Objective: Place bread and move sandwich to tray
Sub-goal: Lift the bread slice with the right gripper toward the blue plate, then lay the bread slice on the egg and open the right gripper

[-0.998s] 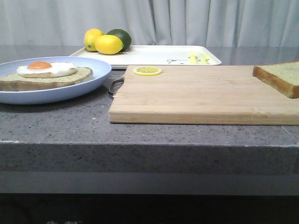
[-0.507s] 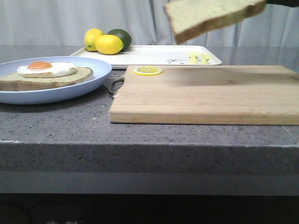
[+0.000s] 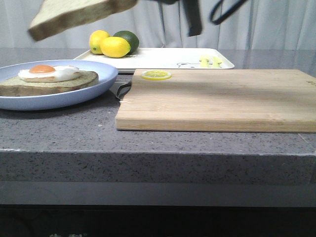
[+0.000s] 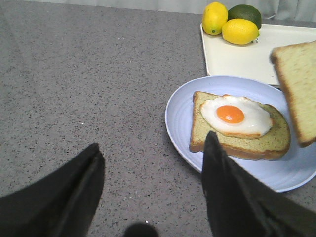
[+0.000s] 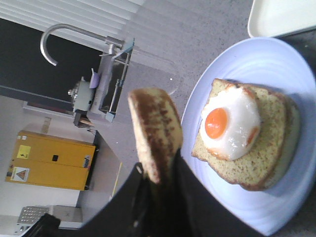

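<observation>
Right gripper (image 5: 159,185) jaws clamp the bread (image 3: 74,15) above the plate's (image 3: 94,91) rim (left gripper (image 4: 150,173) jaws gape, empty).

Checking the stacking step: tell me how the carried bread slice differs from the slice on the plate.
The bread is held in the air by the right gripper, tilted; the egg slice lies flat in the blue plate. The bread is plain on top; the other carries a fried egg. Both have brown crusts and greenish-tan faces.
</observation>
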You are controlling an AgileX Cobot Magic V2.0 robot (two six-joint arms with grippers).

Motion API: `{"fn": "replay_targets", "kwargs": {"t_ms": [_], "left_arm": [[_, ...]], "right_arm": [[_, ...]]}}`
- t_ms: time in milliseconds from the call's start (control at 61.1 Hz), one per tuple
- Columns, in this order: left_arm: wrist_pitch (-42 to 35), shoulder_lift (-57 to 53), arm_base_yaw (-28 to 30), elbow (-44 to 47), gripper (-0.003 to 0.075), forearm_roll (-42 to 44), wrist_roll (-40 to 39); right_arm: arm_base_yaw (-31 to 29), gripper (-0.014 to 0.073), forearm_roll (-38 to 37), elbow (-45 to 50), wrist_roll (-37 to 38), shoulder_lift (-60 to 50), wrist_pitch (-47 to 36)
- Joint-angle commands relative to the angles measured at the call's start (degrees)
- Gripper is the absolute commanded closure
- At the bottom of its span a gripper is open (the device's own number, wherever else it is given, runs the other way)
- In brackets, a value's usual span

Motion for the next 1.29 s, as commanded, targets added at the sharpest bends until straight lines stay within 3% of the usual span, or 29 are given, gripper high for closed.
{"fn": "replay_targets", "kwargs": {"t_ms": [0,278,753,867,1080,1277], "left_arm": [[-4.74,0.67,-0.05,-1.48,0.029,-0.05,-0.14],[-4.74,0.67,-0.05,-1.48,0.029,-0.05,-0.14],[-4.74,0.67,-0.05,-1.48,0.029,-0.05,-0.14],[-4.74,0.67,-0.05,-1.48,0.029,-0.05,-0.14],[-4.74,0.67,-0.05,-1.48,0.029,-0.05,-0.14],[-4.74,0.67,-0.05,-1.48,0.029,-0.05,-0.14]], "right_arm": [[4.04,0.0479,5.68,-4.24,-0.72,-0.69,-4.79],[11.7,0.0479,5.68,-13.39,7.89,6.32,-20.79],[12.26,0.0477,5.56,-16.99,10.25,11.83,-20.2],[12.15,0.0426,3.33,-16.94,8.72,11.83,-19.0],[11.29,0.0198,-4.92,-16.49,8.66,11.55,-18.58],[8.78,0.0188,-12.9,-12.17,8.66,6.93,-18.1]]}}
